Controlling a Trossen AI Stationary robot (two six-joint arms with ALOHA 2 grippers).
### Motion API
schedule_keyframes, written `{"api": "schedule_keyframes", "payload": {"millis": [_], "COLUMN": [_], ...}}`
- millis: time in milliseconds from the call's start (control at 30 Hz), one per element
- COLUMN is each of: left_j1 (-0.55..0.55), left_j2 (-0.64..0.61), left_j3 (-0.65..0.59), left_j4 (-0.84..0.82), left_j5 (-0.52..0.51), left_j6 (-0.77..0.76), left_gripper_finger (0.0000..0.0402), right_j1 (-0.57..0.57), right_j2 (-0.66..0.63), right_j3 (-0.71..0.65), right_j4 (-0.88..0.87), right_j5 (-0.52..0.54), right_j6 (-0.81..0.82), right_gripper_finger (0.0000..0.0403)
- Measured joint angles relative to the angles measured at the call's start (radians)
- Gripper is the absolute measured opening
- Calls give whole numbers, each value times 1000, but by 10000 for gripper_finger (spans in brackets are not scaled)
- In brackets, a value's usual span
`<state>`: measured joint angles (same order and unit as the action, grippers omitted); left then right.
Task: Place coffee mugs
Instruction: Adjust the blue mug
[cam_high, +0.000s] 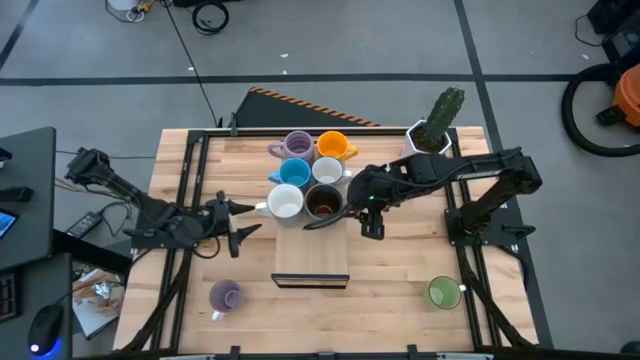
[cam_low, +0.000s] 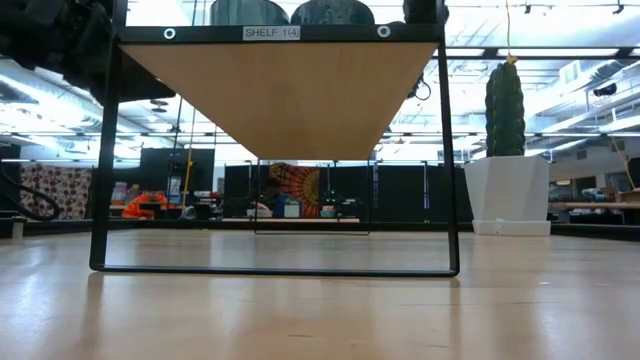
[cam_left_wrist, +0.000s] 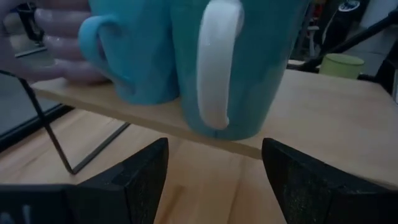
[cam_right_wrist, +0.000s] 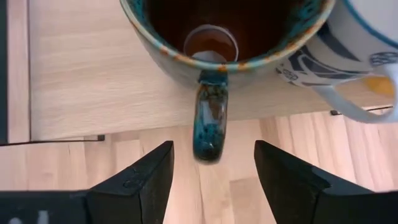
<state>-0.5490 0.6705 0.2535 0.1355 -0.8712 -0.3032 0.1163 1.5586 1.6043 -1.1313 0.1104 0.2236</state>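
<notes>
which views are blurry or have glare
Left wrist view: the mug is in the upper middle, soft and out of focus, its handle glaring white. Right wrist view: the brown mug is sharp. Low view: bright ceiling lights behind the shelf, its underside shaded.

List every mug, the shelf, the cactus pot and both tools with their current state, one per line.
Shelf: standing, six mugs on top.
Lilac mug, orange mug, blue mug, two white mugs: upright on shelf.
Brown mug: upright on shelf.
Second lilac mug: on table.
Green mug: on table.
Cactus pot: upright.
Left tool: open.
Right tool: open, by brown mug.
</notes>
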Motion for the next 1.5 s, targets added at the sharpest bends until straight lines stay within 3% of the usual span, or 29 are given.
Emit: {"api": "schedule_keyframes", "payload": {"millis": [500,667,967,1267,1500], "left_j1": [130,195,332,350,351], "left_j2": [122,122,122,131,219], "left_j3": [1,0,0,0,0], "left_j4": [110,147,198,224,320], "left_j5": [136,309,513,504,502], "left_j6": [80,117,143,161,168], "left_gripper_finger": [265,265,265,265,265], "right_j1": [51,69,99,129,137], "right_j2": [-31,-31,-31,-31,-31], "right_j3": [-70,-87,-88,-88,-88], "right_j4": [-8,-8,-7,-7,-7], "right_j5": [53,53,58,103,106], "right_j6": [40,54,88,115,136], "right_gripper_finger": [230,230,229,229,229]}}
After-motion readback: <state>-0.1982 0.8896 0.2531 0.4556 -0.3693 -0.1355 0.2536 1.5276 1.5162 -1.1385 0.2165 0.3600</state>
